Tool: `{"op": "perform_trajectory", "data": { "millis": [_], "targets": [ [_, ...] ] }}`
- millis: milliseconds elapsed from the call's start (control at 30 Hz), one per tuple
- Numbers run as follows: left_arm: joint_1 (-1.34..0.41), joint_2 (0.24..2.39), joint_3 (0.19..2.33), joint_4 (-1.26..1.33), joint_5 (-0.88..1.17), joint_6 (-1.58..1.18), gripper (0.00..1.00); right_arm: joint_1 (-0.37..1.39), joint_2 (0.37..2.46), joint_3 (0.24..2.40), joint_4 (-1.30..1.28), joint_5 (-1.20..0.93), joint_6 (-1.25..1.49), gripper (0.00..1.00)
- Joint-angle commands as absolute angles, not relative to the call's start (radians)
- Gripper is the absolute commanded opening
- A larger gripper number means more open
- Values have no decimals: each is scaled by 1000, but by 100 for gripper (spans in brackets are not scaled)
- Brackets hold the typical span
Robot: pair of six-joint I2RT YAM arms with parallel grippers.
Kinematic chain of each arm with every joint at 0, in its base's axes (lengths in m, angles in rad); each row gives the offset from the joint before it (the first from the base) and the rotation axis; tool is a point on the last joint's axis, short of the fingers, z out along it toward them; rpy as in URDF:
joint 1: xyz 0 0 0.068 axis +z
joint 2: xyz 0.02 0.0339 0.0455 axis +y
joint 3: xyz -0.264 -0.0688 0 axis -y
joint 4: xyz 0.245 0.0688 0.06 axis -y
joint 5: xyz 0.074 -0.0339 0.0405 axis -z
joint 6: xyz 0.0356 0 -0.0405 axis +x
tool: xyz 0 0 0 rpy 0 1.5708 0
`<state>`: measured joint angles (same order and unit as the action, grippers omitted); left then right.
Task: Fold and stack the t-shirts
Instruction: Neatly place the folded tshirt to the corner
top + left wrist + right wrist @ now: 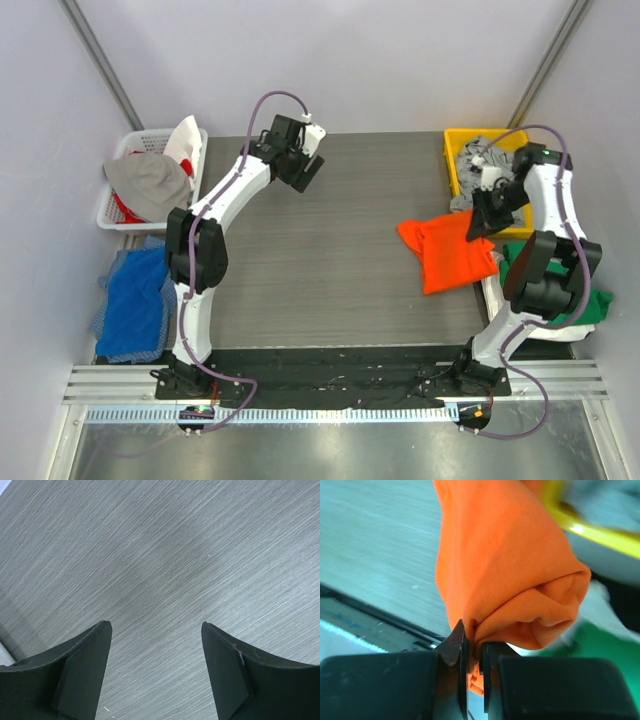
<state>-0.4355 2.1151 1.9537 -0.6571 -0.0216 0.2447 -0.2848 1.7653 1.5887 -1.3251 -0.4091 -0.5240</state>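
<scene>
The bright orange t-shirt is held up bunched over the right side of the grey table. My right gripper is shut on a fold at the shirt's far edge. In the right wrist view the orange cloth bulges out above the right gripper, pinched between the narrow jaws. A green t-shirt lies at the table's right edge, partly hidden by the right arm. My left gripper hangs open over the far left of the table, and in its wrist view the left gripper shows only bare table between its fingers.
A yellow bin holding light grey shirts stands at the back right, its rim close behind the orange cloth. A white basket with grey and red cloth sits at the far left, with blue cloth nearer.
</scene>
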Motion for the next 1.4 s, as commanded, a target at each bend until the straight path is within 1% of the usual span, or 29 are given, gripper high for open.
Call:
{"op": "perform_trajectory", "data": {
  "millis": [0, 67, 267, 700, 1033, 1233, 1367],
  "targets": [
    [-433, 2074, 1970, -655, 3, 250, 77, -374, 1645, 1652, -1506, -293, -568, 1],
    [-433, 2074, 1964, -655, 31, 247, 77, -412, 1620, 1652, -1506, -241, -580, 1],
    [-434, 2071, 1928, -646, 46, 248, 77, -442, 1523, 1611, -1506, -118, -621, 1],
    [-433, 2095, 1907, -640, 49, 261, 77, -561, 1345, 1523, -1505, 52, -747, 1],
    [-436, 2115, 1911, -640, 48, 261, 77, -741, 1354, 1583, -1505, 31, -861, 1],
    [-439, 2121, 1911, -641, 41, 268, 77, -844, 1431, 1654, -1506, 14, -897, 1],
    [-443, 2123, 1904, -644, 40, 272, 77, -896, 1460, 1721, -1506, -54, -919, 1]
  ]
}}
